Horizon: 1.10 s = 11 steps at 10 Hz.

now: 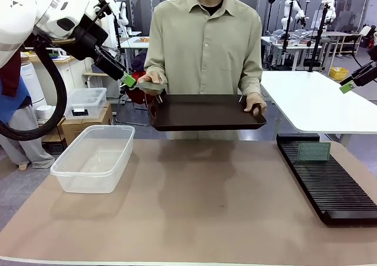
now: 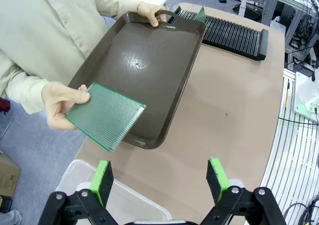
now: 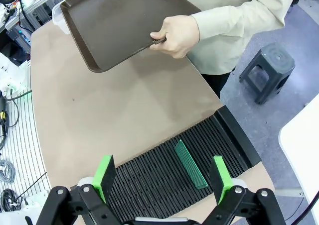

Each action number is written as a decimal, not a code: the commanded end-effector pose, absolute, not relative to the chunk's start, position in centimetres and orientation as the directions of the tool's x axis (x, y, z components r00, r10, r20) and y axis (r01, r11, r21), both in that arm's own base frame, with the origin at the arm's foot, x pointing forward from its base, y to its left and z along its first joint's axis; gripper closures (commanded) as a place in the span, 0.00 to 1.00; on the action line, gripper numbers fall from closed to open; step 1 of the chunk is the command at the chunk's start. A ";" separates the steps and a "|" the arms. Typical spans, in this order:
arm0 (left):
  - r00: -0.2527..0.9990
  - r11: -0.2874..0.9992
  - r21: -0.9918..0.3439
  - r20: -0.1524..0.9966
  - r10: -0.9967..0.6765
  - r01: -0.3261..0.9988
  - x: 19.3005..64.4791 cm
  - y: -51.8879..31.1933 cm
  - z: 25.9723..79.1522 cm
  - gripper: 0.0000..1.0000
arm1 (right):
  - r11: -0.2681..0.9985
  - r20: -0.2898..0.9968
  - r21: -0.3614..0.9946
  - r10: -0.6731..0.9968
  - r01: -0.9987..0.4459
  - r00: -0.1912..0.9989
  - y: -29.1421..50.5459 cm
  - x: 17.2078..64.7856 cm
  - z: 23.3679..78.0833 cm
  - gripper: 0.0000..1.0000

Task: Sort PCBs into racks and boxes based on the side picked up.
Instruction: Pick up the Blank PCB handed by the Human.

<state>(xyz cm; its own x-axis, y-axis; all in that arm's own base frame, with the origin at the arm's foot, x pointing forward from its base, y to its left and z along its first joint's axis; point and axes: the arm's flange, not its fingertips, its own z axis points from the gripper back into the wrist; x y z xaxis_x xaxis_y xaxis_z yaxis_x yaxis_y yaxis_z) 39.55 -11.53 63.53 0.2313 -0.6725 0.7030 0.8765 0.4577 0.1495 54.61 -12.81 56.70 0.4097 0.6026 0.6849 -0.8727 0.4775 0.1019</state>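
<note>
LEFT: My left end effector (image 2: 160,176) hangs wide open and holds nothing, its green pads spread above the near end of the brown counter (image 2: 234,110). Just ahead of it, off its left finger, a person's hand (image 2: 61,105) presents a green PCB (image 2: 105,115), a perforated board covered in rows of fine holes. The thumb pins one corner, and the board is tilted across the near corner of a dark brown tray (image 2: 149,60). The person's other hand (image 2: 152,12) grips the tray's far handle, and the tray is held up off the counter. I cannot tell whether the hand with the board also bears the tray. Light glares off the tray's glossy floor. Beneath and behind my left finger sits the clear tub (image 1: 88,180). Far ahead, past the tray, the black rack (image 2: 234,33) lies flat on the counter.

RIGHT: My right end effector (image 3: 163,177) is likewise spread wide and carries nothing, raised over the rack. Below it, nearer its right finger, a second PCB (image 3: 190,164) stands on edge in one slot. Well ahead, the hand on the handle holds the tray over the counter. A grey stool (image 3: 266,68) stands on the floor ahead and to the right.
</note>
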 end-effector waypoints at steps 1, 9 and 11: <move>0.227 0.450 0.135 0.715 -0.661 0.883 39.6 -11.4 63.3 0.00 | 0.482 0.679 0.106 0.604 -0.869 0.418 -12.7 54.5 56.9 0.00; 0.227 0.450 0.135 0.715 -0.661 0.883 39.6 -11.4 63.3 0.00 | 0.482 0.679 0.106 0.604 -0.869 0.418 -12.7 54.5 56.9 0.00; 0.227 0.450 0.135 0.715 -0.661 0.883 39.6 -11.4 63.3 0.00 | 0.482 0.679 0.106 0.604 -0.869 0.418 -12.7 54.5 56.9 0.00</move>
<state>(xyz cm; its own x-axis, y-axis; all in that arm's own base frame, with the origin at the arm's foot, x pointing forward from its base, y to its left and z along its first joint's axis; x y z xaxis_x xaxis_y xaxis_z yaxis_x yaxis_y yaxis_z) 39.55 -11.53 63.53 0.2313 -0.6725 0.7030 0.8765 0.4577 0.1495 54.61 -12.82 56.70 0.4097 0.6025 0.6849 -0.8727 0.4775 0.1019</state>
